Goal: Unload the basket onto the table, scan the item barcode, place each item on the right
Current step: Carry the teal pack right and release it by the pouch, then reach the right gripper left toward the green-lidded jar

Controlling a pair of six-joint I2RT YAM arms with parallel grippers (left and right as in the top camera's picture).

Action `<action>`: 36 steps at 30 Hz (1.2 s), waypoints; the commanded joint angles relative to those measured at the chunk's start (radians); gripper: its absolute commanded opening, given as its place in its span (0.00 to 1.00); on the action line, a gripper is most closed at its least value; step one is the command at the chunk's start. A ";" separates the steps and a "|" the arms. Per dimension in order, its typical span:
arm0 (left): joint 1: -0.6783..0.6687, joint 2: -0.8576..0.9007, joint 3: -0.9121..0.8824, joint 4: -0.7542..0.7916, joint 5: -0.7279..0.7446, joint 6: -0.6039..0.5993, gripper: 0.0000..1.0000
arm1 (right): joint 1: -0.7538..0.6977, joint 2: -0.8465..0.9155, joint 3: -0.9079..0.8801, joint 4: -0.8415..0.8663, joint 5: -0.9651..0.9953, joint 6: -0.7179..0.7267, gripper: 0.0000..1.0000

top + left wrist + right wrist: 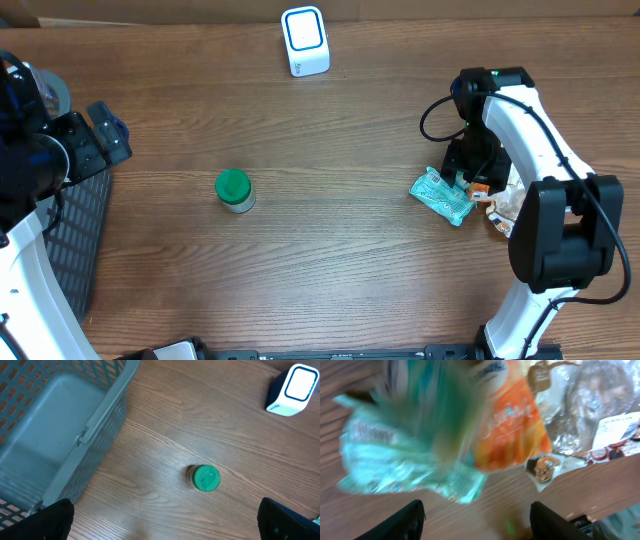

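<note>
Here's the white scanner [305, 41] with its blue-rimmed face, standing at the far edge of the table [340, 280]; no writing can be read on it. Well away from the scanner, nearer the robot and off to the right, the teal packet [441, 196] lies flat on the wood. The right gripper [482, 520] hangs right over it, fingers spread wide, gripping nothing. The wrist view is badly blurred, so the teal packet's print is a smear. Beside it, on the side away from the scanner, sits an orange packet [512, 425] with white script lettering I cannot make out. Next to that is a clear crinkly bag [590, 400] with a white label [615, 430], its text too small to read. A green-lidded jar [234, 190] stands upright, nearer the robot than the scanner and slightly left. Further left of the scanner is the grey basket [60, 425]. The left gripper [165, 525] hovers there, fully spread and empty.
</note>
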 commanded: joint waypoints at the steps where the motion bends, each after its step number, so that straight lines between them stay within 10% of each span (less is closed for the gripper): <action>1: 0.003 0.003 0.006 0.002 0.004 0.019 1.00 | 0.027 -0.042 0.129 -0.011 -0.088 -0.065 0.79; 14: 0.003 0.003 0.006 0.002 0.004 0.019 1.00 | 0.246 -0.076 0.264 0.124 -0.421 -0.198 0.86; 36: 0.003 0.003 0.006 0.002 0.004 0.019 1.00 | 0.637 -0.049 0.246 0.513 -0.386 -0.199 0.95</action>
